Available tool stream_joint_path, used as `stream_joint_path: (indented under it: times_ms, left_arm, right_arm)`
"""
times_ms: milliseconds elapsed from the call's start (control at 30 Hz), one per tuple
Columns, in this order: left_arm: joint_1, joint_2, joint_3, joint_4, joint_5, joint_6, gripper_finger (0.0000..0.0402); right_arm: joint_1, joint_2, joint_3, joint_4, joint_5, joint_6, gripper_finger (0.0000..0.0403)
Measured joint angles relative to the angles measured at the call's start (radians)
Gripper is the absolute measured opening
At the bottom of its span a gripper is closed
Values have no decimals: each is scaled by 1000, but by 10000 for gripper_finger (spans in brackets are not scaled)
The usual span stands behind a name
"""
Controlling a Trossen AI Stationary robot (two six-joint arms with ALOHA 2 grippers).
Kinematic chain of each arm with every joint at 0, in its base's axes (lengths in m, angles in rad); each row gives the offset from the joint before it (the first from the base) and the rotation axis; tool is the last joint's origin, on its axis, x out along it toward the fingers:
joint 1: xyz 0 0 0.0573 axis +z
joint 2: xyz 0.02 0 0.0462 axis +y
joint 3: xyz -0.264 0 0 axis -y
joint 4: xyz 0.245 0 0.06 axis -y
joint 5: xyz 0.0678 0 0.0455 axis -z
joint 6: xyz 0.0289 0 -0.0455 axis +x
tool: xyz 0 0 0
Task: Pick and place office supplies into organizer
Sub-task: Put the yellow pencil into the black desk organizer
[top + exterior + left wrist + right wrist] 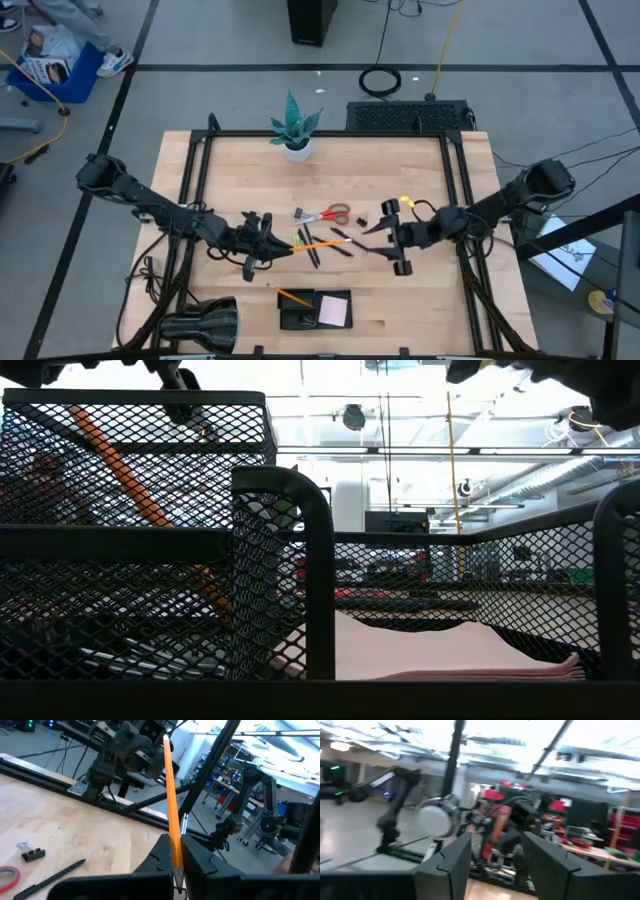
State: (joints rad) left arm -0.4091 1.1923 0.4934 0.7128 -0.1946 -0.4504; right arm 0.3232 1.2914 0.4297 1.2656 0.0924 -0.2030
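Left wrist view shows your left gripper [176, 870] clamped on the long orange wooden pencil [171, 805] above the table; it could pivot loose, while your right gripper [385, 245] gapes, holding nothing.

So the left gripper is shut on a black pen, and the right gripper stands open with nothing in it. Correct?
Not quite: the left gripper is shut on an orange pencil, not a black pen, as the left wrist view shows. The right gripper does stand open with nothing in it.
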Motion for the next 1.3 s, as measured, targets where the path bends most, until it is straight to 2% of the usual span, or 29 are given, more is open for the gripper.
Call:
stream_joint_path:
  times_ms: [133,300,600,767,833,900,1033,1300]
  left_arm:
    - [0,0,0,-1,-13,7,24]
    - [0,0,0,-2,-17,27,9]
    - [0,0,0,-4,-17,26,29]
    - [0,0,0,-4,-17,24,10]
    - [0,0,0,-4,-17,23,8]
    - [0,0,0,-5,-18,22,15]
    - [0,0,0,-5,-18,11,31]
    - [0,0,0,-6,-35,22,8]
  right_arm:
    - [-21,47,0,58,12,38,164]
    - [-57,122,5,130,15,84,163]
    - [-69,249,139,162,9,110,164]
    - [-69,252,175,137,4,103,158]
    - [-69,253,183,135,-29,108,154]
    - [-69,252,185,139,-68,121,149]
    - [-68,253,185,128,-72,139,138]
    - [-68,253,185,137,-77,139,132]
